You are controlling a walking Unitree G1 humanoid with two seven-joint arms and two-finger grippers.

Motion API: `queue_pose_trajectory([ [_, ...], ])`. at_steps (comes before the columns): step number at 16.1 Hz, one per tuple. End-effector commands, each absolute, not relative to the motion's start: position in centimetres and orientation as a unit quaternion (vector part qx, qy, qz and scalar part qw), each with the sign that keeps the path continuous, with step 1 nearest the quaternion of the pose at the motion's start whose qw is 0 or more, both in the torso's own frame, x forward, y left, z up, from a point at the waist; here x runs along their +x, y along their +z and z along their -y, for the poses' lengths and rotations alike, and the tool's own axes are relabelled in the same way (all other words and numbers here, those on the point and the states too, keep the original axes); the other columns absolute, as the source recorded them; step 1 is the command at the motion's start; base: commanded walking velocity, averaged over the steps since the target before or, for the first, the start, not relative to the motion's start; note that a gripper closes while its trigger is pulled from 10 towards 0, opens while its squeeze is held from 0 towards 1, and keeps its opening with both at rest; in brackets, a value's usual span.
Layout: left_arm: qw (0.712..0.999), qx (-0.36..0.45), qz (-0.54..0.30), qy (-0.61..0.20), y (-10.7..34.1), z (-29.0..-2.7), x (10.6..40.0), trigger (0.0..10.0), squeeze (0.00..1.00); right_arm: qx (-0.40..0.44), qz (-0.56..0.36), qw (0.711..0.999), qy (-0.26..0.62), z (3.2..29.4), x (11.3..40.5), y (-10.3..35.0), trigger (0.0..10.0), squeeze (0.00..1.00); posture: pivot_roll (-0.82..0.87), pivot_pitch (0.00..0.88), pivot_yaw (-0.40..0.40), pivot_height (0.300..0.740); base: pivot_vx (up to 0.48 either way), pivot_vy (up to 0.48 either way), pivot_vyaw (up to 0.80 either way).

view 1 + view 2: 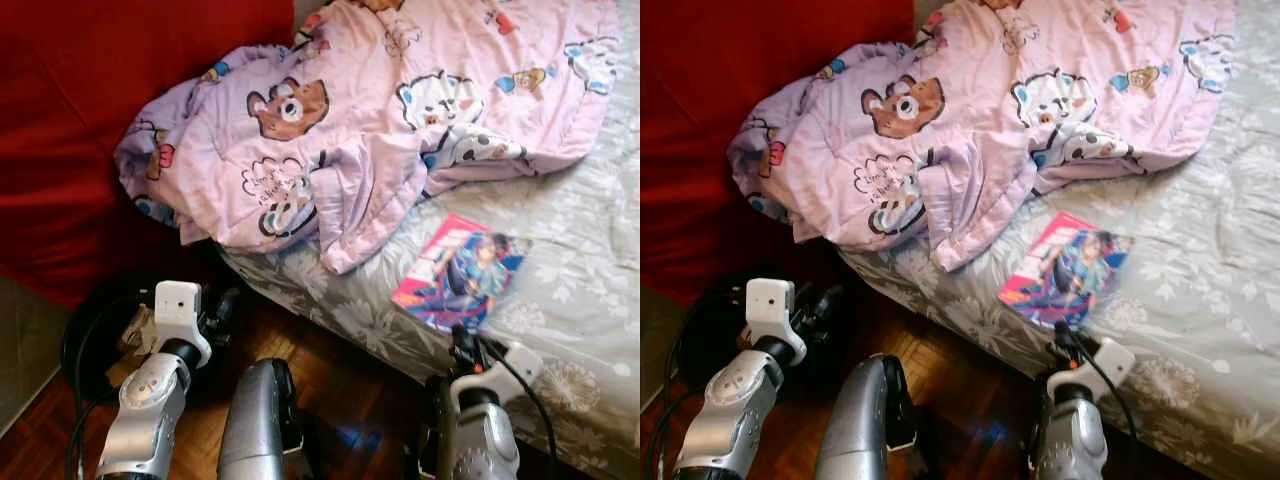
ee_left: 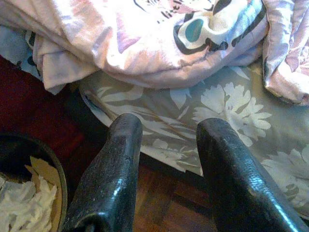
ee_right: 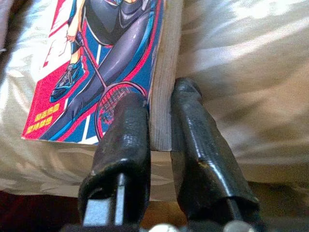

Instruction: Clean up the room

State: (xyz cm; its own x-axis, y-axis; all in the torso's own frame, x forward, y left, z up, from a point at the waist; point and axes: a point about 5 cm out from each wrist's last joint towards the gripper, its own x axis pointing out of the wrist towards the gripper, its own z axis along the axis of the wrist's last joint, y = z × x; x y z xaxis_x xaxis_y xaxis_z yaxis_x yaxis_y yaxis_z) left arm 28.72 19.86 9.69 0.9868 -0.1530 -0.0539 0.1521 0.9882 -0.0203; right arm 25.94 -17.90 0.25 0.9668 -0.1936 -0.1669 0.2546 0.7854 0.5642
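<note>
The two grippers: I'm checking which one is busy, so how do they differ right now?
The right gripper is shut on the comic book at its edge on the bed; the left gripper is open, holding nothing, beside the bed above the floor. Both have two black fingers.

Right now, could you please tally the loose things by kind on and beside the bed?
Comic books: 1, comic book on the grey floral bedsheet, its edge between the right gripper fingers.
Quilts: 1, pink cartoon quilt, crumpled.
Bins: 1, black bin with paper, near the open left gripper.
Total: 3
</note>
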Motion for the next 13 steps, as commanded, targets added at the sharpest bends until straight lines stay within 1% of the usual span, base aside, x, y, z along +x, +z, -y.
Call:
queue_pose_trajectory([
  [1, 0.997, 0.001, -0.04, -0.065, 9.0, -20.4, 28.4, 10.0, 0.0, 0.305, -0.07, 0.937, -0.155, 18.1, 24.3, -0.8, 0.0, 0.0, 0.1, 0.217, 0.09, 0.581, 0.0, 0.0, 0.0],
  [3, 0.997, 0.0, -0.039, -0.065, 9.0, -20.3, 28.6, 10.0, 0.0, 0.294, -0.058, 0.939, -0.167, 18.6, 24.3, -0.3, 0.0, 0.0, 0.1, 0.21, 0.088, 0.581, 0.0, 0.0, 0.0],
  [4, 0.997, 0.0, -0.038, -0.064, 8.9, -20.2, 28.8, 10.0, 0.0, 0.274, -0.04, 0.945, -0.174, 19.2, 24.9, 0.8, 0.0, 0.0, 0.09, 0.2, 0.084, 0.581, 0.0, 0.0, 0.0],
  [6, 0.997, -0.005, -0.034, -0.062, 8.8, -19.9, 29.0, 10.0, 0.0, 0.233, -0.002, 0.96, -0.156, 19.6, 26.2, 3.1, 0.0, 0.0, 0.08, 0.187, 0.073, 0.581, 0.0, 0.0, 0.0],
  [9, 0.998, -0.018, -0.025, -0.053, 8.8, -19.4, 29.4, 10.0, 0.0, 0.163, 0.036, 0.98, -0.111, 19.1, 27.4, 6.1, 0.0, 0.0, 0.06, 0.168, 0.049, 0.581, 0.0, 0.0, 0.0],
  [12, 0.998, -0.025, -0.023, -0.044, 8.5, -19.2, 29.8, 10.0, 0.0, 0.127, 0.024, 0.987, -0.093, 18.7, 27.6, 6.7, 0.0, 0.0, 0.03, 0.149, 0.026, 0.581, 0.0, 0.0, 0.0],
  [13, 0.999, -0.03, -0.02, -0.039, 8.4, -19.0, 30.1, 10.0, 0.0, 0.096, 0.013, 0.992, -0.085, 18.6, 27.7, 6.7, 10.0, 0.0, 0.02, 0.142, 0.018, 0.581, 0.0, 0.0, 0.0],
])
